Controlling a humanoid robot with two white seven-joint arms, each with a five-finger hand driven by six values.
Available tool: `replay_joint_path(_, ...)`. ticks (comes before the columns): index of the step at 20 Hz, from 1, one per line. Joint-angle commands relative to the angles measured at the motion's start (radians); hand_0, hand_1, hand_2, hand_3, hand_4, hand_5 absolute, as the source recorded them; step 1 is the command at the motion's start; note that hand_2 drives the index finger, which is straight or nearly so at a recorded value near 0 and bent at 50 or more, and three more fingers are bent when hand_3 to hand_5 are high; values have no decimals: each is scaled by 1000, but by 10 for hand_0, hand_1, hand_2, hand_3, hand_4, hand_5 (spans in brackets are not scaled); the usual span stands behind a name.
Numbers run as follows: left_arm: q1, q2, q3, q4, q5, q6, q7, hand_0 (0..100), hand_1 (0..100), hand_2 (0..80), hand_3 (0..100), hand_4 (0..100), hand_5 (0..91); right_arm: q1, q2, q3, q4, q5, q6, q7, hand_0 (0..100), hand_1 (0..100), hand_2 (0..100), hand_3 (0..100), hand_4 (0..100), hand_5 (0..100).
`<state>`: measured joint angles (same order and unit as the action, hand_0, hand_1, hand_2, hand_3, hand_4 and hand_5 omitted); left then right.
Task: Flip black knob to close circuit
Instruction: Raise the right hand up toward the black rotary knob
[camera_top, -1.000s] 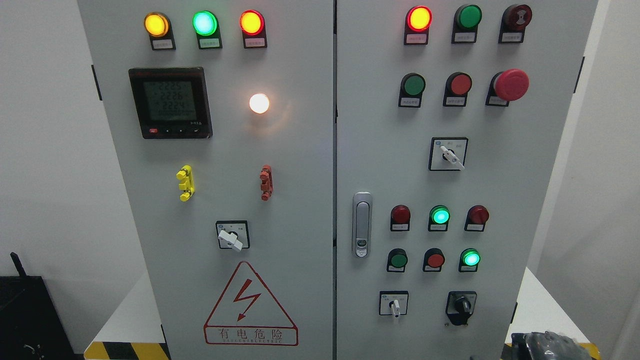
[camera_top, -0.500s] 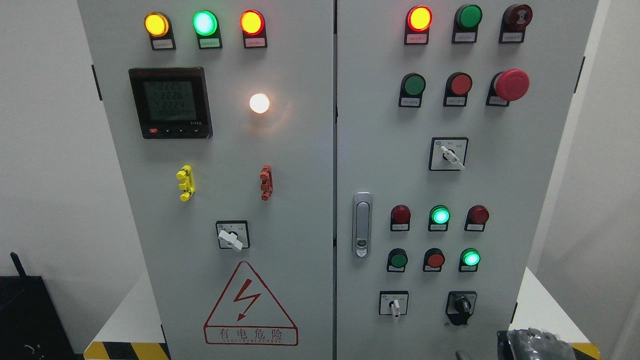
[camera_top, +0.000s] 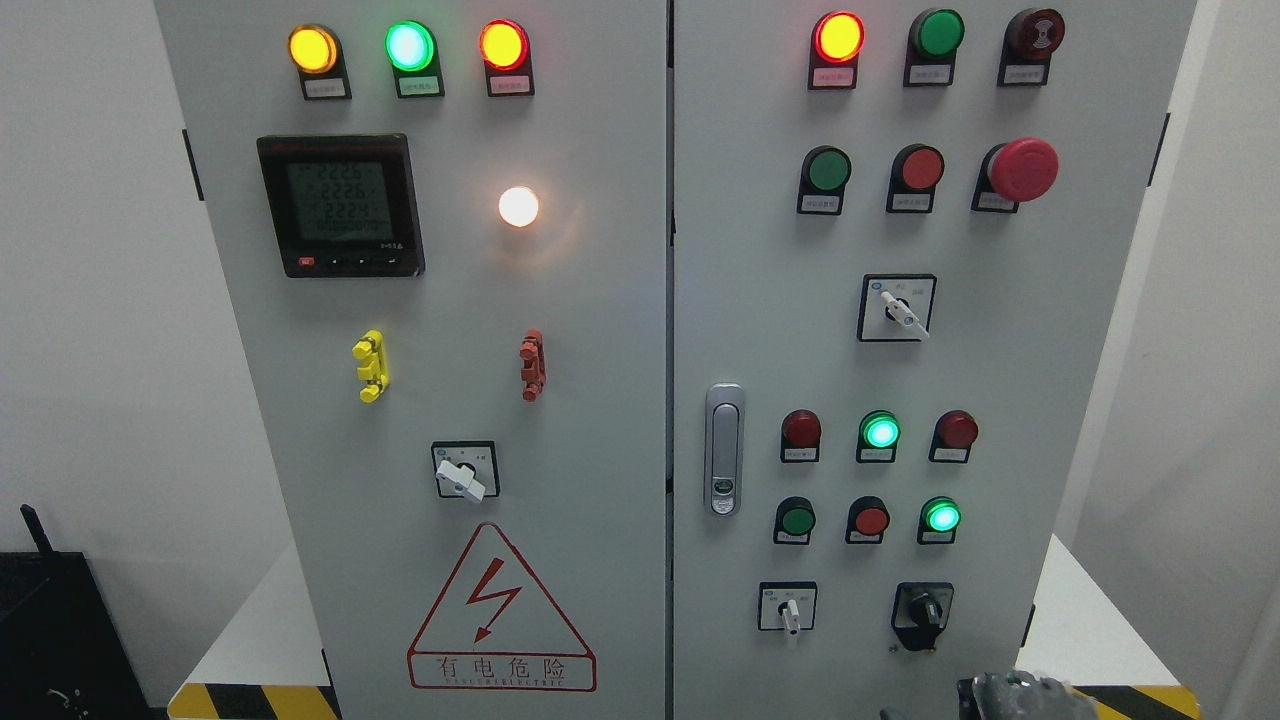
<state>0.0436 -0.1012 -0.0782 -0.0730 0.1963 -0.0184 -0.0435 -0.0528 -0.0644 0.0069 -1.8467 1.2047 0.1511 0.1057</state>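
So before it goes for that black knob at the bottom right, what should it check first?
1. Black knob in plain view, nothing covering it: ok.
2. Right hand close below the knob: ok, just entering at the bottom edge.
3. Hand touching the knob: not ok, a gap remains.
4. Fingers shaped to pinch: cannot tell, blurred.
5. White selector beside the knob is apart from the hand: ok.
6. Left hand out of the way: ok, not visible.

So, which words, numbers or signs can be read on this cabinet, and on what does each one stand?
"有电危险": under the red lightning triangle on the left door.
"2225", "2226", "2224", roughly; digits blurred: on the meter screen.
Small labels under the lamps and buttons, e.g.: too small to read.
Markings around the black knob and the white switches: unreadable.
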Motion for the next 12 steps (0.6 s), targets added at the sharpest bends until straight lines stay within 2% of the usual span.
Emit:
replay_joint_path(1, -1, 0, 0, -1, 2, 0, 1, 120, 556, 0, 0, 0, 0, -54, 6, 2, 110, 4, -1, 3, 0, 0, 946, 1000, 882, 883)
replay_joint_path(3, 1, 0, 0, 1, 2, 0, 1, 120, 556, 0, 0, 0, 0, -67, 5, -4, 119, 1, -1, 8, 0, 0, 947, 1000, 883, 883)
replay_joint_path(6, 1, 0, 0, -1, -1, 0, 1, 120, 556, 0, 0, 0, 0, -71, 2, -48, 124, -4, -11, 25, 0, 0, 948, 1000, 884, 884)
replay_joint_path(12, -1, 0, 0, -1, -1, 0, 1, 120, 556, 0, 0, 0, 0, -93, -5, -67, 127, -7, -12, 31, 0, 0, 950, 1000, 884, 885)
